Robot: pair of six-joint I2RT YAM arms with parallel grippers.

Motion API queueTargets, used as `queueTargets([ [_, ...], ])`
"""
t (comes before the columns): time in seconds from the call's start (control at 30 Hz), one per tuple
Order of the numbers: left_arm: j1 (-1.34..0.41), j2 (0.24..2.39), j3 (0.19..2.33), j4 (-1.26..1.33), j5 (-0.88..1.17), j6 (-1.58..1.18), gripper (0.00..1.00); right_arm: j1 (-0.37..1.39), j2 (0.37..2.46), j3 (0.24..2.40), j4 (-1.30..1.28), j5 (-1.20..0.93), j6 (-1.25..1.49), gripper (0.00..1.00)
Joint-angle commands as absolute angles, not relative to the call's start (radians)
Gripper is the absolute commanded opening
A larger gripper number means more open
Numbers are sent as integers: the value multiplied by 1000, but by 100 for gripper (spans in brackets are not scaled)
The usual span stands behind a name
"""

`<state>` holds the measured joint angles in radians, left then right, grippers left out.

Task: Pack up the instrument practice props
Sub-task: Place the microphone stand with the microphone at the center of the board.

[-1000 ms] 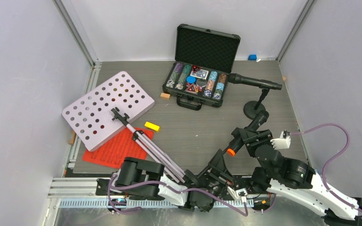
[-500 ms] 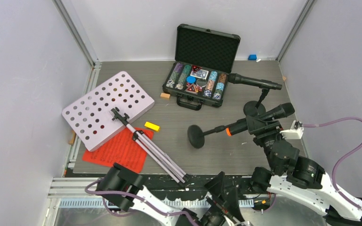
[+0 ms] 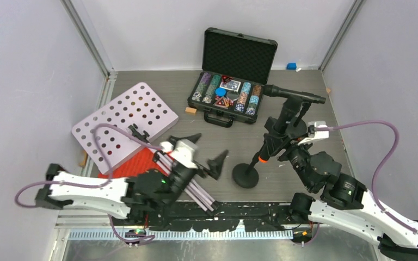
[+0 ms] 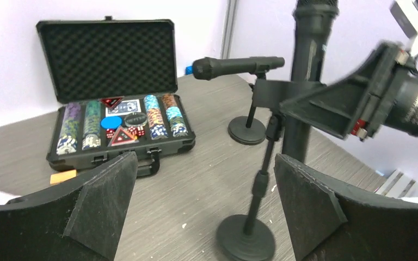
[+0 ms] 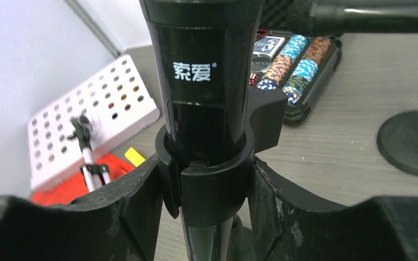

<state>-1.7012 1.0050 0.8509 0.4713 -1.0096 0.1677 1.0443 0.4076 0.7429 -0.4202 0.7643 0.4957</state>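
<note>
White hole-punched music rack [image 3: 121, 122] lies flat at left, its silver tripod legs [image 3: 202, 197] folded and angled toward the near edge. Red ridged cloth lies flat, touching the rack's near edge, under the legs. Nearer microphone [image 3: 283, 117] is near-upright in its clip, with black pole [image 3: 254, 167] and round base [image 3: 246, 176] below, clamped by right gripper [image 5: 207, 196]. Far microphone [image 3: 294, 94] sits horizontal on its own stand [image 4: 246, 131], right rear.
</note>
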Motion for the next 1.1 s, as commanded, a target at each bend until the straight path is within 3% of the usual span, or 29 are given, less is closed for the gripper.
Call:
queueTargets([
  [0.0, -1570, 856, 818, 58, -784, -195, 100, 1045, 413, 812, -210, 585, 234, 0],
  [0.13, -1454, 796, 852, -106, -682, -258, 100, 1045, 422, 785, -163, 461, 132, 0],
  [0.3, -1331, 774, 828, -131, -423, -338, 100, 1045, 432, 742, -36, 273, 9, 0],
  [0.5, -1187, 858, 859, -165, -177, -394, 100, 1045, 603, 900, -257, 2, -55, 0],
  [0.83, -1134, 823, 849, -179, -104, -382, 100, 1026, 678, 921, -210, -68, -222, 0],
  [1.07, -1127, 742, 839, -245, -159, -390, 100, 929, 748, 854, 82, -92, -134, 0],
])
